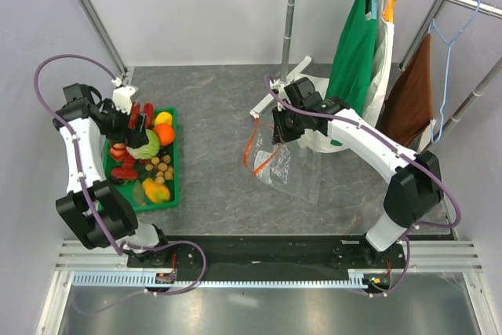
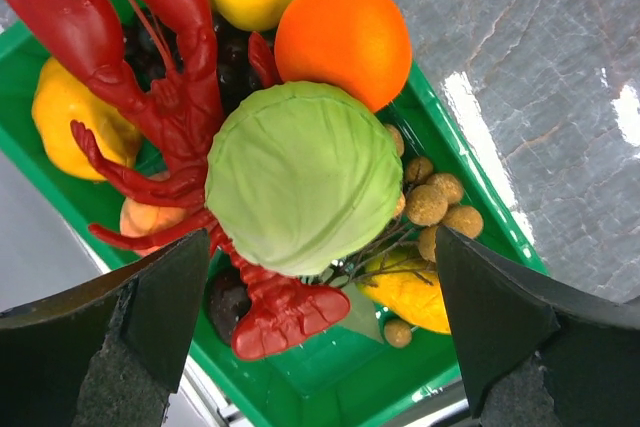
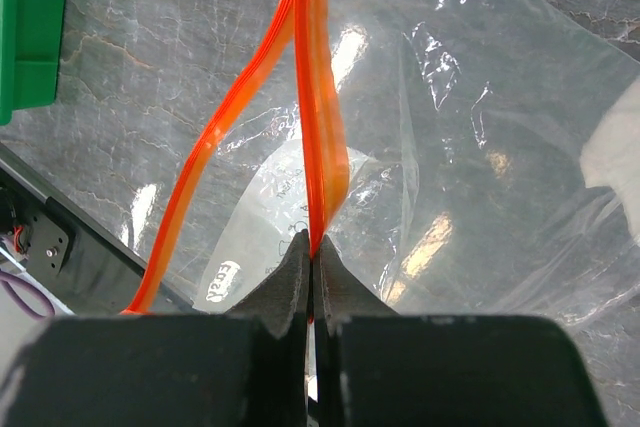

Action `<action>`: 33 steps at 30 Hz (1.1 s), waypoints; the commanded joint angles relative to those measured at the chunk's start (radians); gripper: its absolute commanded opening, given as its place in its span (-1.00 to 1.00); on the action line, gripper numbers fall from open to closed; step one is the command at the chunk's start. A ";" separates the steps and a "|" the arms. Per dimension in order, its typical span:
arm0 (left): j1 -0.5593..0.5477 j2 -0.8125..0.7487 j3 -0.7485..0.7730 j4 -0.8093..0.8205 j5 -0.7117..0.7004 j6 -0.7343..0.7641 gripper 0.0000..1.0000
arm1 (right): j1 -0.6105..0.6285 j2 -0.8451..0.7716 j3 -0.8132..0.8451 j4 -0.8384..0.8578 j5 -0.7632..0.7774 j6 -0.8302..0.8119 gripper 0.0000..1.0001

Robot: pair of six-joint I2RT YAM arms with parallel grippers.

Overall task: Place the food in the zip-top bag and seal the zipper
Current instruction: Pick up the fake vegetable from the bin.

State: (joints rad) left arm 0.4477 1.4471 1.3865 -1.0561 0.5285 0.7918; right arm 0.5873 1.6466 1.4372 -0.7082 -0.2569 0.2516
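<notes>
left gripper [image 2: 320,245]: wide open, we see it over the cabbage [image 2: 300,177], gripping nothing
right gripper [image 3: 313,252]: pinched tight on the zipper [image 3: 318,97]
food [image 1: 157,191]: cabbage, lobster [image 2: 150,87], rest, all in green tray [image 2: 330,377]
zip-top bag [image 3: 480,167]: on table [image 1: 220,115], well apart from tray

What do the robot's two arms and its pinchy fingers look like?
The left arm and the right arm are smooth white tubes joined by chunky black joints. A thin purple cable loops along each. The left gripper and the right gripper have black wedge-shaped fingers with a rough, grainy skin. I can't see any writing on them.
</notes>
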 commanded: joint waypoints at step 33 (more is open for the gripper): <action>0.006 -0.027 -0.017 0.107 0.021 -0.011 0.67 | 0.006 0.012 0.063 0.001 -0.021 -0.028 -1.00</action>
State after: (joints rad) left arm 0.4461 1.4906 1.2778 -0.9089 0.5327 0.7937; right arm 0.5873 1.6691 1.4612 -0.7147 -0.2657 0.2359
